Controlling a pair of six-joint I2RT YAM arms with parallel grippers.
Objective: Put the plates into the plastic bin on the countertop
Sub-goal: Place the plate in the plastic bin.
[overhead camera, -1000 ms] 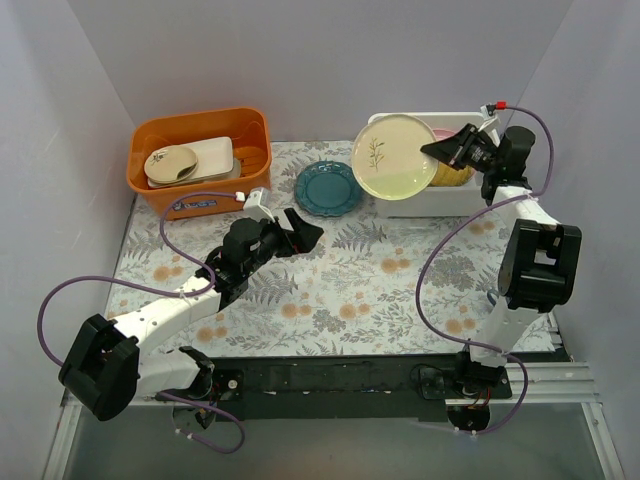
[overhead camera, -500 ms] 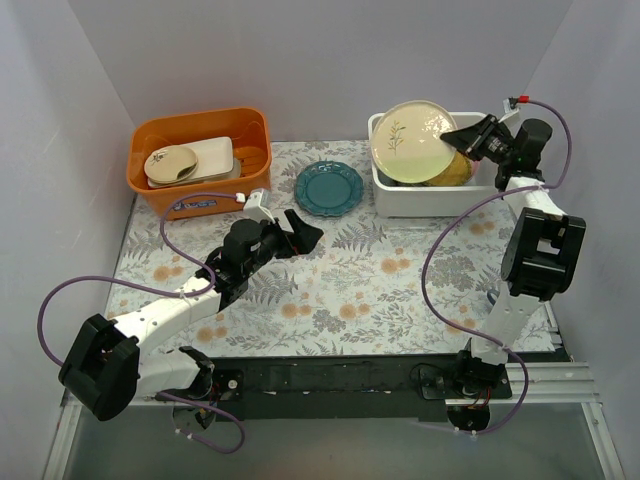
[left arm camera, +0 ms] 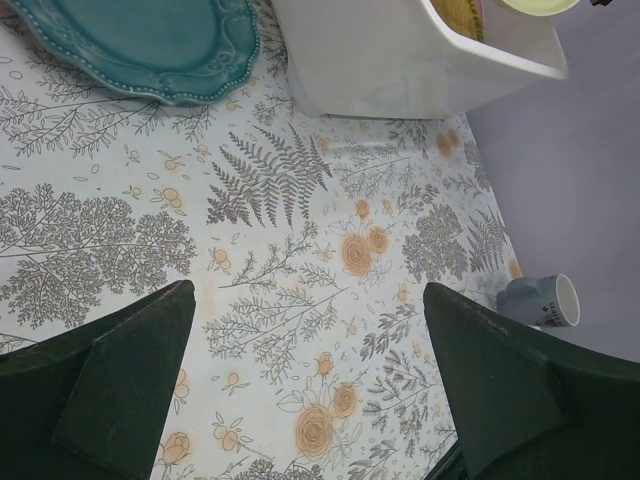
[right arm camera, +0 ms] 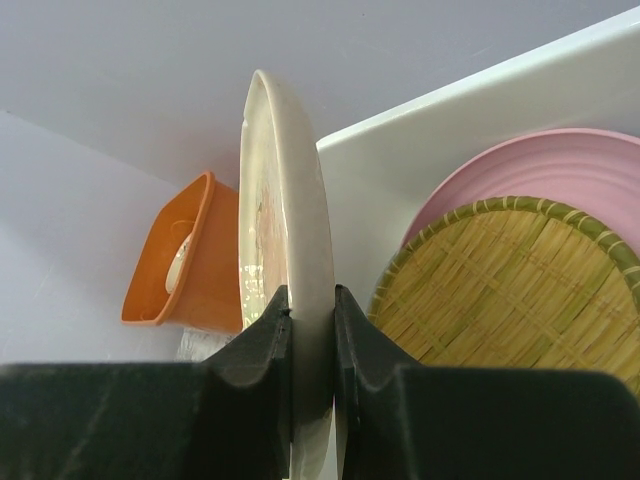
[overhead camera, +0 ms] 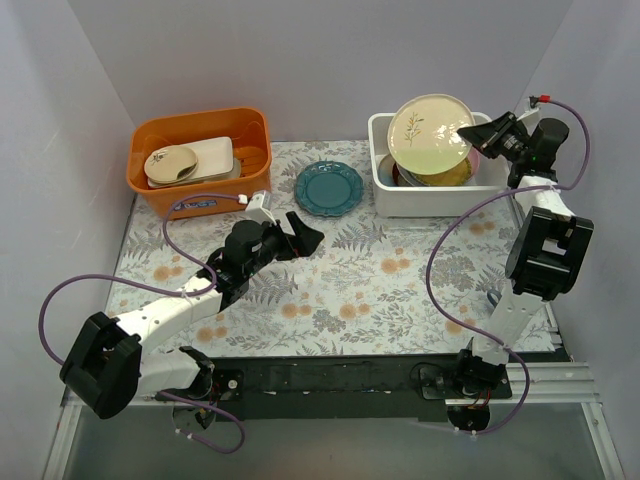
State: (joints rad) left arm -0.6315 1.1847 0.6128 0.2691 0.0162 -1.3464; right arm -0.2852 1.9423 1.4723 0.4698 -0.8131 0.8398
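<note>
My right gripper (overhead camera: pixel 478 132) (right arm camera: pixel 312 300) is shut on the rim of the cream plate with the leaf sprig (overhead camera: pixel 430 133) (right arm camera: pixel 288 260) and holds it tilted above the white plastic bin (overhead camera: pixel 385 195) (right arm camera: pixel 400 170). In the bin lie a yellow textured plate (overhead camera: pixel 455 174) (right arm camera: pixel 510 290) and a pink plate (right arm camera: pixel 520 170). The teal scalloped plate (overhead camera: pixel 328 188) (left arm camera: pixel 140 45) lies on the countertop (overhead camera: pixel 350 280) left of the bin. My left gripper (overhead camera: pixel 305 230) (left arm camera: pixel 310 385) is open and empty, well above the countertop just near of the teal plate.
An orange tub (overhead camera: pixel 200 160) with cream dishes stands at the back left. A small grey mug (left arm camera: pixel 540 300) sits on the countertop near the right wall. The bin's side (left arm camera: pixel 400 70) is close ahead of the left gripper.
My right gripper has carried the cream sprig plate rightwards and back, from the bin's left front edge to over the bin. The left arm has barely moved.
</note>
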